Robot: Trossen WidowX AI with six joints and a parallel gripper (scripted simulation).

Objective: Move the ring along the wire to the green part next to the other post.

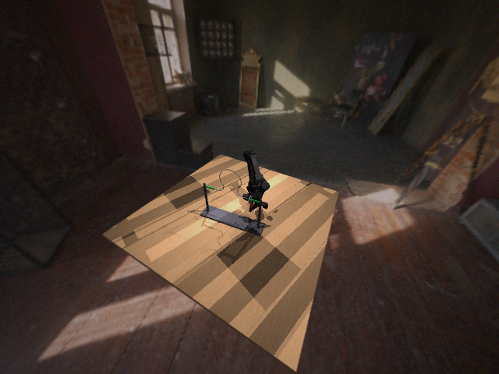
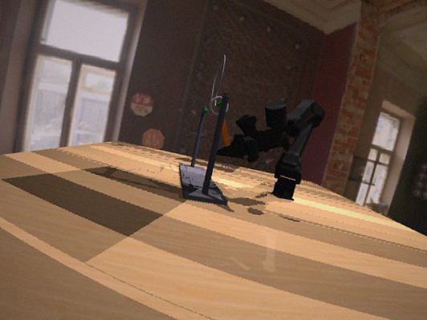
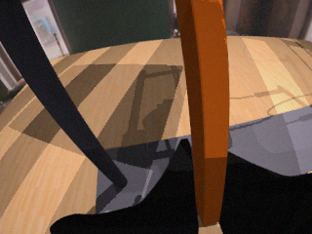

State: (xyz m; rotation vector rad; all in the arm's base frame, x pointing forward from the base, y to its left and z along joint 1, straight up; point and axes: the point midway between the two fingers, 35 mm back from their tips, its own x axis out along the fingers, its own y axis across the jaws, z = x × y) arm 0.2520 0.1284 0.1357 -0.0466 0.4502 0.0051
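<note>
The pale ring (image 1: 249, 198) (image 2: 210, 108) is around the wire at the inner end of the green part (image 1: 255, 200) by the right post (image 1: 260, 215) (image 2: 215, 146) (image 3: 58, 101). Whether it touches the wire is too small to tell. Its orange handle (image 1: 252, 204) (image 2: 226, 133) (image 3: 210, 107) slants down from it. My gripper (image 1: 252, 209) (image 2: 220, 151) (image 3: 190, 143) is shut on the handle's lower end, below the wire. The thin grey wire (image 1: 230, 170) (image 2: 224, 57) loops up toward the green part (image 1: 210, 187) at the left post (image 1: 206, 199) (image 2: 198, 139).
Both posts stand on a dark base plate (image 1: 229, 218) (image 2: 197, 177) (image 3: 273, 141) on the wooden table (image 1: 277, 322) (image 2: 265, 309). The arm (image 1: 253, 171) (image 2: 300, 142) is on the base plate's far side in the top view. The right post stands close beside the gripper.
</note>
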